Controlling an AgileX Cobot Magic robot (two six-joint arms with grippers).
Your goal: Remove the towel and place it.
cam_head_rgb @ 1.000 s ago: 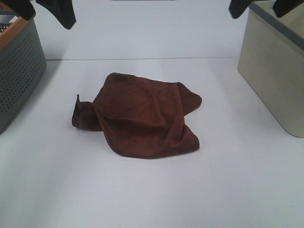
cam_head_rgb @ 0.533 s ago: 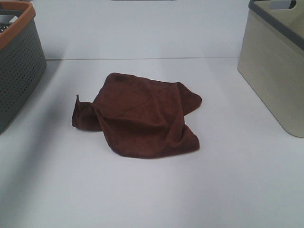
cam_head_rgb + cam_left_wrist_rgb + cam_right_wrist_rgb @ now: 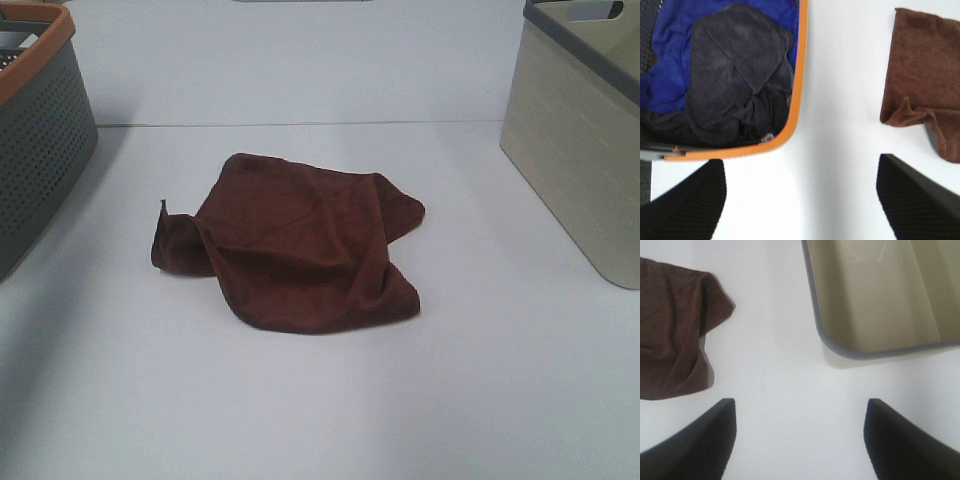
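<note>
White surface (image 3: 320, 400) carries the rumpled towel (image 3: 300, 245), lying free between two baskets. I see left pincer (image 3: 800, 200) and right pincer (image 3: 797, 440) both spread, empty.

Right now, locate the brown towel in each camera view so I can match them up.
Exterior high: the towel lies rumpled mid-table, between the two baskets.
Left wrist: it sits at the picture's upper right edge, partly cut off, apart from the orange-rimmed basket.
Right wrist: it sits at the picture's left edge, apart from the beige basket.
Shared landmark: the white table under it.
</note>
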